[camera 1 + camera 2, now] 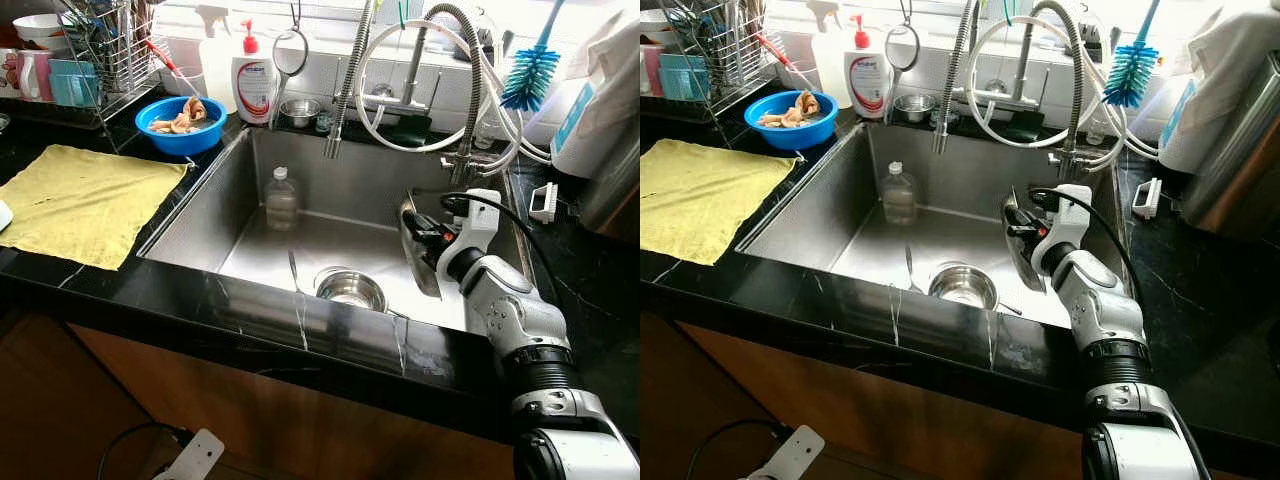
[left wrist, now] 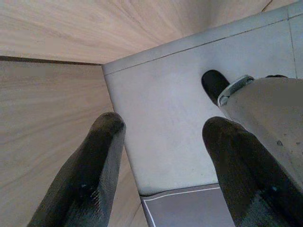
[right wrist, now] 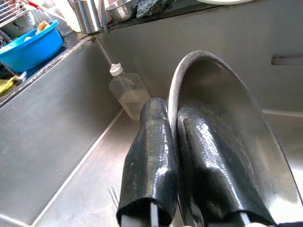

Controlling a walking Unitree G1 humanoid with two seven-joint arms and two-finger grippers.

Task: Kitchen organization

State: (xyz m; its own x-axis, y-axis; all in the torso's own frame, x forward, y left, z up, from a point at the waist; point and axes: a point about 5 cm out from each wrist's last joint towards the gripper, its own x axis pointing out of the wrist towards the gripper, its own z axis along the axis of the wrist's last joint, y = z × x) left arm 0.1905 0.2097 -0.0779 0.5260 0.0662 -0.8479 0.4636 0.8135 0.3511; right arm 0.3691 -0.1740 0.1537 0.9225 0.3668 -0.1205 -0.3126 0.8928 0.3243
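Gripping one steel plate (image 3: 236, 142) by its rim, the right gripper (image 3: 173, 156) has its two black fingers clamped on it, one either side, over the right half of the sink (image 1: 200, 215); the plate stands on edge, round, grey and shiny; one clear plastic bottle (image 1: 281, 199) stands upright at the back wall; one small steel bowl (image 1: 351, 290) sits at the drain; on the counter lie one yellow cloth (image 1: 85, 200) and one blue bowl (image 1: 180, 125); the left gripper (image 2: 161, 179) hangs idle above the floor, fingers apart.
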